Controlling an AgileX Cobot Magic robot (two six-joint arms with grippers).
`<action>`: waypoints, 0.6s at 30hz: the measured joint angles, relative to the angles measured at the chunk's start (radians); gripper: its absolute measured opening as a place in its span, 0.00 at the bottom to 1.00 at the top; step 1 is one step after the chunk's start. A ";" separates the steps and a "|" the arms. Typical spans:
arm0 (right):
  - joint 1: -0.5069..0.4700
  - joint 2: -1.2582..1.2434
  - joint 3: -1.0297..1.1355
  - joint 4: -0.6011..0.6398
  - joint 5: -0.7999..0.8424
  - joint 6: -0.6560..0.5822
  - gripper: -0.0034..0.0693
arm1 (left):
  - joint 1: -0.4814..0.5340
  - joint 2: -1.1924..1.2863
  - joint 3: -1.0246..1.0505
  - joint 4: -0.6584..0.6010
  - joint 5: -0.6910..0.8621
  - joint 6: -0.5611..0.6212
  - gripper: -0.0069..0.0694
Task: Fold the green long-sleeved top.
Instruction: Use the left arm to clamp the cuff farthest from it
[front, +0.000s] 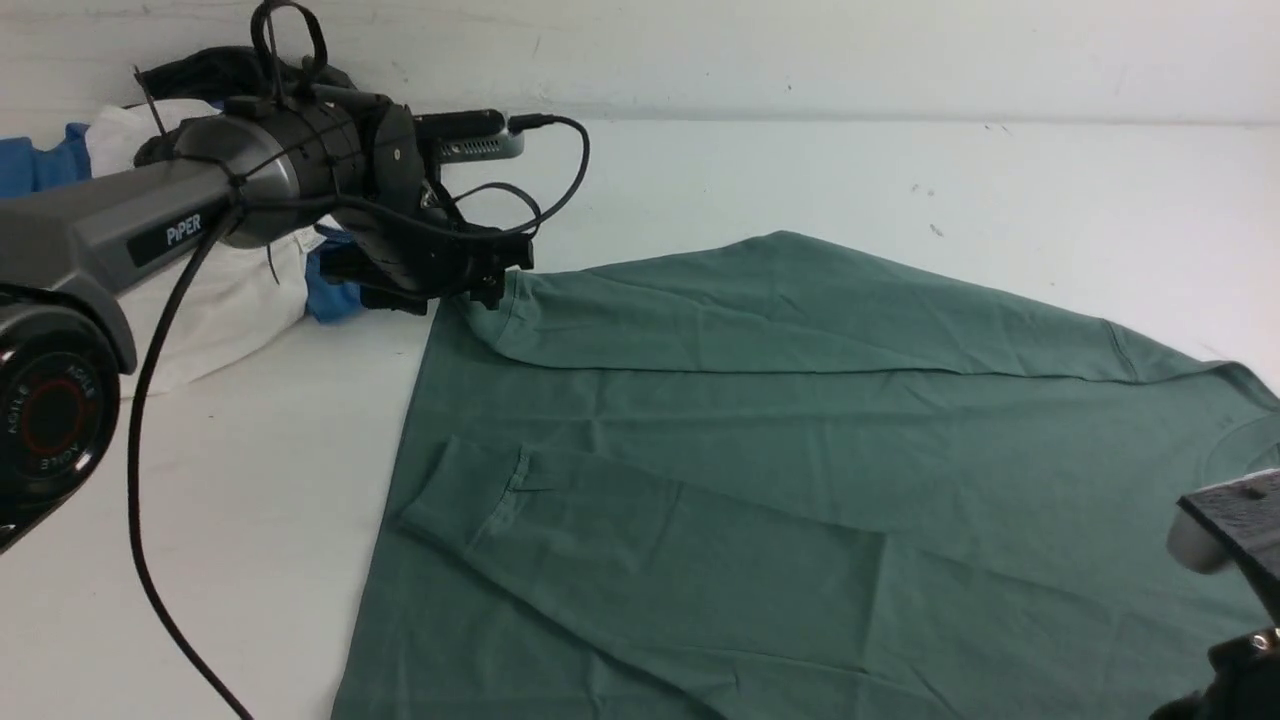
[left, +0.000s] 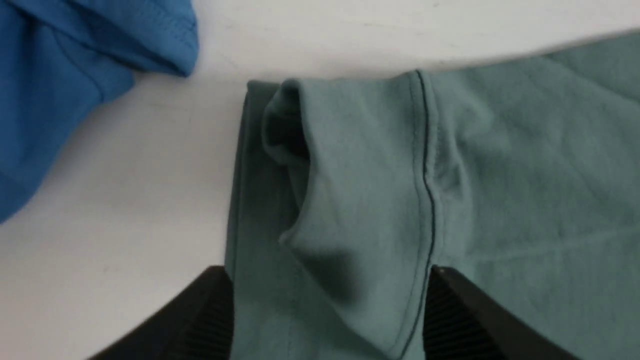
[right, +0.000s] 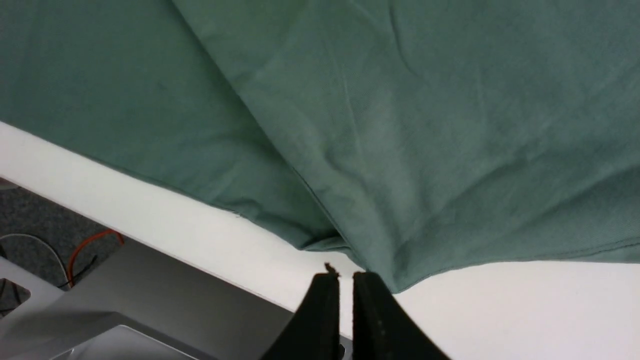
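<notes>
The green long-sleeved top (front: 750, 450) lies spread flat on the white table, both sleeves folded across its body. My left gripper (front: 480, 285) hovers over the far sleeve's cuff (left: 360, 175) at the garment's far left corner. It is open, its fingers straddling the cuff (left: 327, 272) without pinching it. In the front view only part of the right arm (front: 1235, 520) shows, at the lower right edge. My right gripper (right: 345, 276) is shut, its tips hovering well above the table, and creases in the cloth (right: 400, 125) run toward them.
A blue garment (front: 335, 290) (left: 75, 60), a white one (front: 220, 300) and a dark one (front: 220, 70) are heaped at the far left, just beside my left gripper. The table's near edge (right: 150, 200) runs close to my right gripper, with floor and cables below it.
</notes>
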 joint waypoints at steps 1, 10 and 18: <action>0.000 0.000 0.000 0.000 -0.001 0.000 0.09 | 0.000 0.009 0.000 0.000 -0.021 0.000 0.71; 0.000 0.000 0.000 0.000 -0.006 0.001 0.09 | 0.000 0.043 0.000 0.000 -0.129 0.000 0.46; 0.000 0.000 0.000 -0.008 -0.012 0.001 0.09 | 0.000 0.021 0.000 0.000 -0.024 0.045 0.11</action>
